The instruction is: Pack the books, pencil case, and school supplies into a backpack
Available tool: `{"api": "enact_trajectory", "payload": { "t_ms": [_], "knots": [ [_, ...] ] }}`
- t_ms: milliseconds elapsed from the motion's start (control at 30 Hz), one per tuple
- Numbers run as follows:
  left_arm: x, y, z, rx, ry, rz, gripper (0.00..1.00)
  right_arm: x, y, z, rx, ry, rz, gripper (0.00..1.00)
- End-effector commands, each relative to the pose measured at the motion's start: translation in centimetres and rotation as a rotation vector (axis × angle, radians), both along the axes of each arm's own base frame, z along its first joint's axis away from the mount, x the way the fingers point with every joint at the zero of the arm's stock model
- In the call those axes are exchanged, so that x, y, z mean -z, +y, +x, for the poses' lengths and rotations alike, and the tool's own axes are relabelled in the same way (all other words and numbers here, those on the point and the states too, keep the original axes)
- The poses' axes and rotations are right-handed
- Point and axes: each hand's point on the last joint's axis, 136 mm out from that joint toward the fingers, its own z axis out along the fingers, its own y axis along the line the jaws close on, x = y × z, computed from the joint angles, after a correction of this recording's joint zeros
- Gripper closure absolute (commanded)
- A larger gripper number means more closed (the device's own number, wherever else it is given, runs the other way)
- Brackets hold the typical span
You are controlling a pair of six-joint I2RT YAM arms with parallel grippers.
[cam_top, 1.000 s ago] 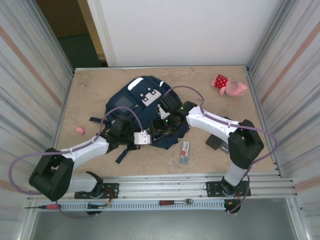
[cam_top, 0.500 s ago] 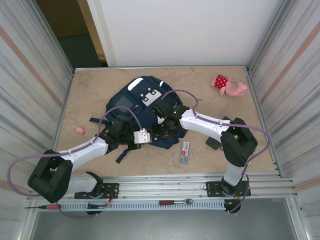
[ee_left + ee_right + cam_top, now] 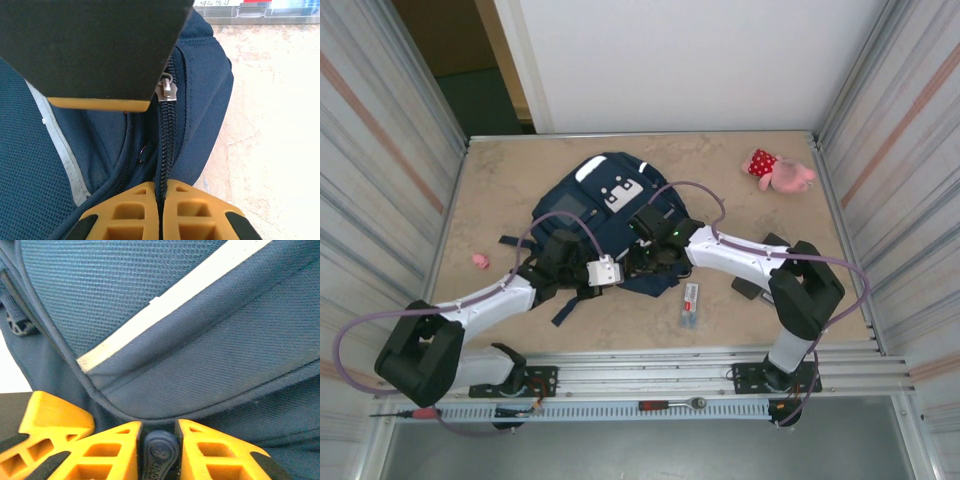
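The navy backpack (image 3: 603,205) lies flat in the middle of the table. My left gripper (image 3: 161,189) is shut on its black zipper track, just below the metal slider (image 3: 166,91). My right gripper (image 3: 159,432) is shut on a dark rubber zipper pull (image 3: 160,449) at the bag's seam. Seen from the top, both grippers meet at the bag's near edge, left (image 3: 618,268) and right (image 3: 642,257). The white pack (image 3: 690,302) lies on the table right of the bag. A dark grey rectangle (image 3: 749,285) and a black flat edge (image 3: 773,241) show beside the right arm. The books are out of view.
A pink plush toy (image 3: 780,170) lies at the back right. A small pink object (image 3: 480,261) sits at the left. Dark straps (image 3: 563,305) trail from the bag toward the near edge. Metal walls close in both sides.
My right arm has shifted left toward the left gripper, and its jaws have closed onto the zipper pull. The left gripper has stayed shut on the zipper track.
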Motion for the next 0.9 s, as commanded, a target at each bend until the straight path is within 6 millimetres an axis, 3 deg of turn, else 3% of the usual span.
{"api": "enact_trajectory", "payload": {
  "t_ms": [0,167,300,633,767,867],
  "knots": [
    [-2.5,-1.1,0.1,0.027,-0.055,-0.083,1.00,-1.0,-0.5,0.3,0.051,-0.023,0.019,0.85],
    [-2.0,-0.8,0.6,-0.002,-0.052,-0.058,1.00,-1.9,-1.0,0.5,0.081,-0.030,0.058,0.99],
    [-1.7,-0.6,0.9,-0.026,-0.049,-0.040,1.00,-2.2,-2.2,0.8,0.133,-0.040,0.061,1.00],
    [-0.6,0.6,1.8,-0.103,-0.040,0.017,1.00,-1.7,-8.7,1.9,0.348,-0.066,0.119,1.00],
    [-1.0,1.1,2.3,-0.133,-0.035,0.012,1.00,-0.7,-12.2,2.6,0.400,-0.059,0.141,1.00],
    [-1.6,2.5,2.8,-0.172,-0.007,0.015,1.00,-1.1,-13.6,3.5,0.392,-0.087,0.194,1.00]
  ]
}}
